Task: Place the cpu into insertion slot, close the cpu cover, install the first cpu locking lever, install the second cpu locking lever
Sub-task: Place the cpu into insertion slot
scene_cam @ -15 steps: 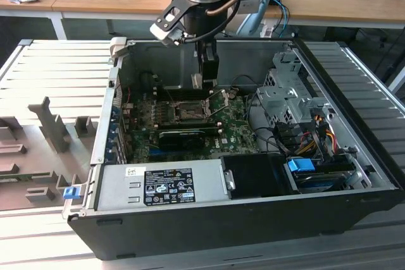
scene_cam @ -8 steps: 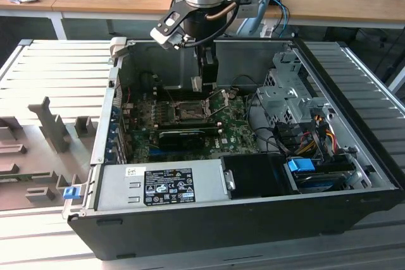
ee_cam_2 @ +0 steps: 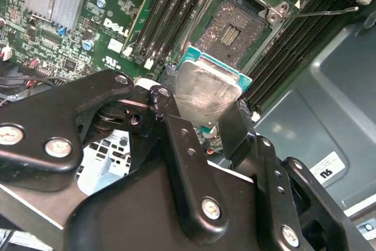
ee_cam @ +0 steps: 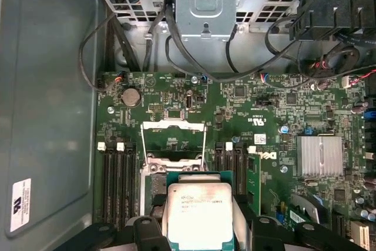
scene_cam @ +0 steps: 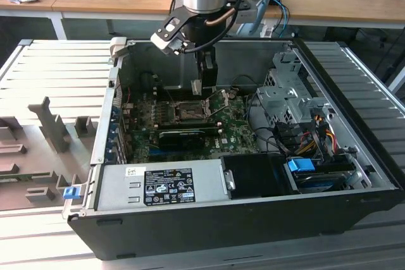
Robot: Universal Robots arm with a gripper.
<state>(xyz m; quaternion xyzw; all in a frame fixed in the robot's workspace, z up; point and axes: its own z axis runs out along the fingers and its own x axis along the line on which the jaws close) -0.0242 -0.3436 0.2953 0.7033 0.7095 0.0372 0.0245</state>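
**CPU held in the jaws above the open slot**

The jaws are closed on the cpu [ee_cam_2: 205, 95], pressing two of its opposite edges, with its dull silvery top facing the wrist cameras in both wrist views [ee_cam: 200, 213]. In the exterior view the cpu [scene_cam: 197, 86] hangs just above the insertion slot [scene_cam: 190, 110], clear of it and not seated.

In the second wrist view the insertion slot [ee_cam_2: 232, 27] lies bare, its dark contact field uncovered just beyond the chip. The cpu cover [scene_cam: 221, 100] stands swung up on the slot's side toward the exterior view's right. In the first wrist view the cover's frame [ee_cam: 174, 125] rises just past the slot, and green board shows through its square window.

A thin metal lever [ee_cam_2: 326, 11] reaches out from the slot across the neighbouring memory slots [ee_cam_2: 305, 33].

The motherboard [ee_cam: 264, 110] around the slot lies flat in the open computer case [scene_cam: 209, 226]. The case rests on a grey ribbed desk [scene_cam: 57, 67].
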